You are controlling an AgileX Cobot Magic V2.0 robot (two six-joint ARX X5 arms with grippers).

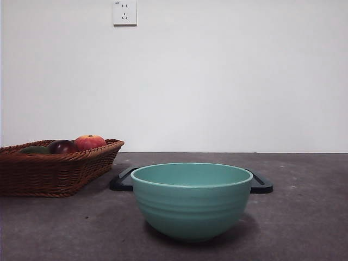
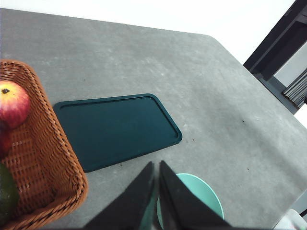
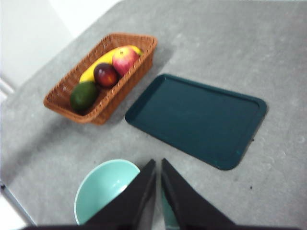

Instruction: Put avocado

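Grey counter (image 1: 304, 217) carries a dark green tray (image 3: 199, 120) near its middle. A wicker basket (image 1: 54, 171) sits toward the left edge, just beside the tray. A teal bowl (image 1: 191, 200) stands near the front edge. The avocado (image 3: 84, 96) lies in the basket beside a maroon fruit (image 3: 105, 74). Left claw (image 2: 156, 167) and right claw (image 3: 158, 165) both hang above the bowl, jaws closed, gripping nothing.

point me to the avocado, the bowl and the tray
avocado (image 3: 84, 96), right wrist view, middle of its dark green skin, at the basket's end.
bowl (image 1: 191, 209), front view, middle of its outer teal wall.
tray (image 2: 115, 128), left wrist view, bare middle of its dark flat surface.
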